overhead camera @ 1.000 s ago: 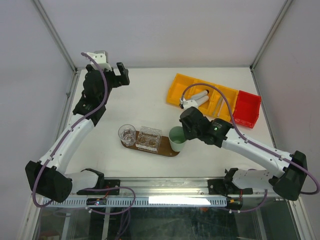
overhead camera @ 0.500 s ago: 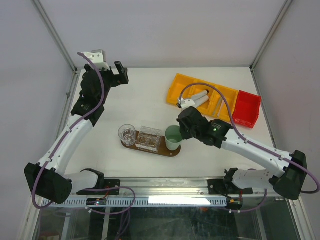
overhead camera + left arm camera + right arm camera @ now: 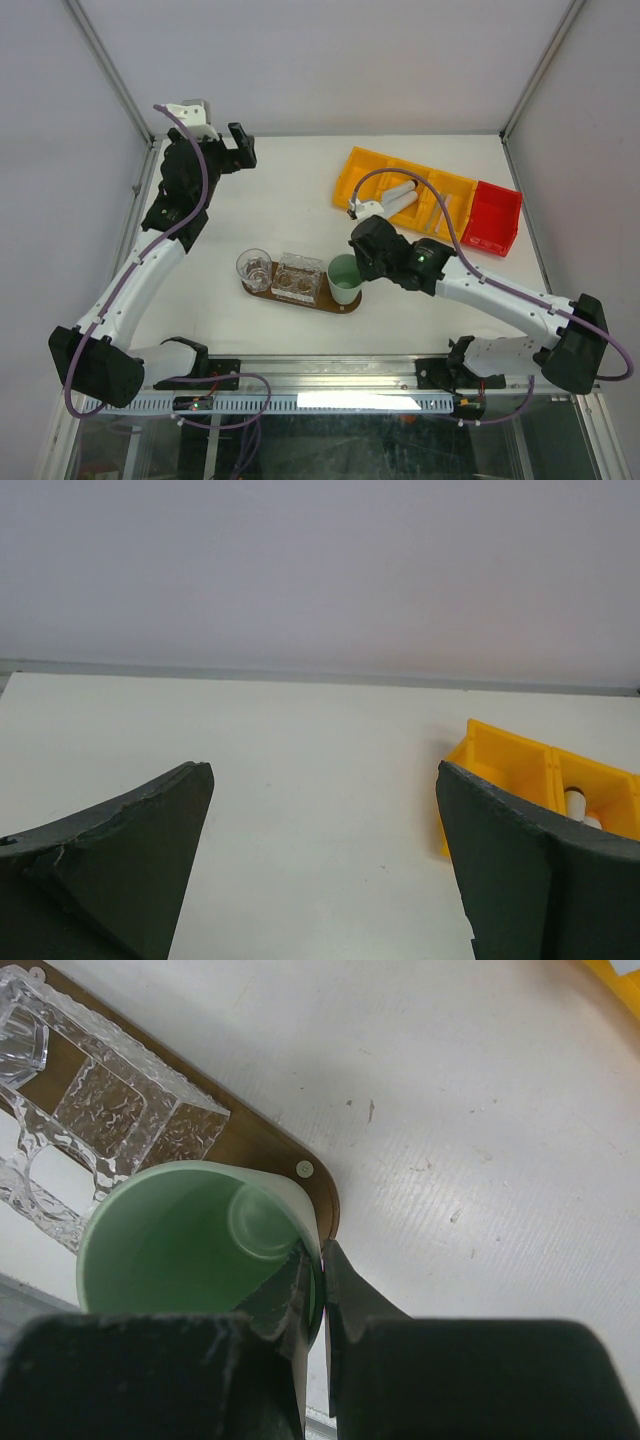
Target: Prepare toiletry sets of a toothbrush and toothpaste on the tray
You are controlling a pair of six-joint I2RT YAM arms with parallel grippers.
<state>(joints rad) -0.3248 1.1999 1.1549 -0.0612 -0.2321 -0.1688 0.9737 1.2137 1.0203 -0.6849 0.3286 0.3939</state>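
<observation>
My right gripper is shut on the rim of a mint-green cup, one finger inside and one outside. The empty cup is over the right end of the dark brown oval tray. I cannot tell whether it rests on the tray. White toothpaste tubes lie in the yellow bin; pale sticks show in a compartment to their right. My left gripper hangs open at the far left with nothing between its fingers.
A clear round glass and a textured clear glass holder stand on the tray. A red bin adjoins the yellow bin's right end. The left wrist view shows the yellow bin's corner and bare white table.
My right gripper has carried the green cup a little to the left, still over the tray's right end. The left arm has barely shifted.
</observation>
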